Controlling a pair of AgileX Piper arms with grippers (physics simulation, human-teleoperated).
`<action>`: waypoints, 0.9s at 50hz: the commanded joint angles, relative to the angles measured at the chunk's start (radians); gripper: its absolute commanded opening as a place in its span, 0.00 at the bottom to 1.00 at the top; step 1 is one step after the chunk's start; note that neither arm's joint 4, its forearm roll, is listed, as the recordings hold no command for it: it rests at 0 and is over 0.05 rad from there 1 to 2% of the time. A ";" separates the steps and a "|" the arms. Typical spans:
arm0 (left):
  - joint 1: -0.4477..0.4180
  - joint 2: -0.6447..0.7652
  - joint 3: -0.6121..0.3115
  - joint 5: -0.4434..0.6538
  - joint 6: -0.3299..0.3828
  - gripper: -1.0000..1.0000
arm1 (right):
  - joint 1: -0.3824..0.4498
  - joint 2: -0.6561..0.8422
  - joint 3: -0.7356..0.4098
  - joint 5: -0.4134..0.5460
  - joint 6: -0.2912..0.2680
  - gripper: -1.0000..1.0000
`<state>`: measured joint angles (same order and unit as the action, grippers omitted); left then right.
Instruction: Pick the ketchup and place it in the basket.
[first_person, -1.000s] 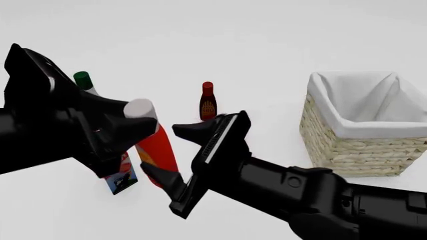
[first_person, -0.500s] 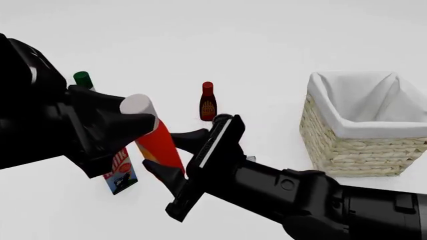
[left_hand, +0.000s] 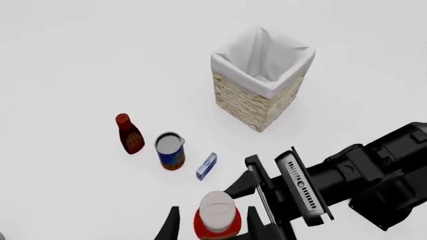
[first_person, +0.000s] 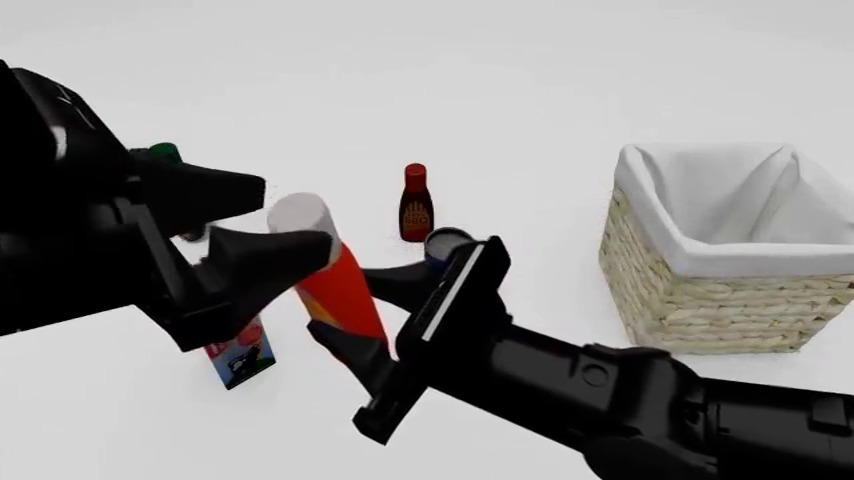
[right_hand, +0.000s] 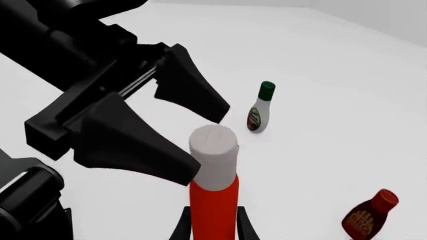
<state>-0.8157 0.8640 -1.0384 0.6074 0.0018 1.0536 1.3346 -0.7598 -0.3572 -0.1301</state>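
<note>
Released since half a second ago, the bright red white-capped ketchup bottle (first_person: 340, 290) sits pinched by the right gripper (first_person: 358, 315), while the left gripper (first_person: 274, 225) spreads wide.

In the front view the left arm (first_person: 94, 240) hides most of the green-capped bottle (first_person: 164, 152) and the top of the carton (first_person: 240, 352); the right gripper (first_person: 350, 315) covers the ketchup's (first_person: 340, 290) base and most of the can (first_person: 447, 240); the basket (first_person: 727, 260) runs off the right edge; label print is too small to read.
</note>
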 joint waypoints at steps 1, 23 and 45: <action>0.006 -0.013 -0.009 -0.046 0.017 1.00 | 0.000 -0.021 0.024 -0.009 0.014 0.00; 0.131 -0.153 -0.075 -0.075 -0.030 1.00 | -0.042 -0.091 0.055 0.013 0.026 0.00; 0.338 -0.294 0.118 -0.147 -0.050 1.00 | -0.161 -0.150 0.067 0.045 0.044 0.00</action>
<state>-0.5614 0.6256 -0.9974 0.4916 -0.0310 0.9487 1.2101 -0.6932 -0.3242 -0.1116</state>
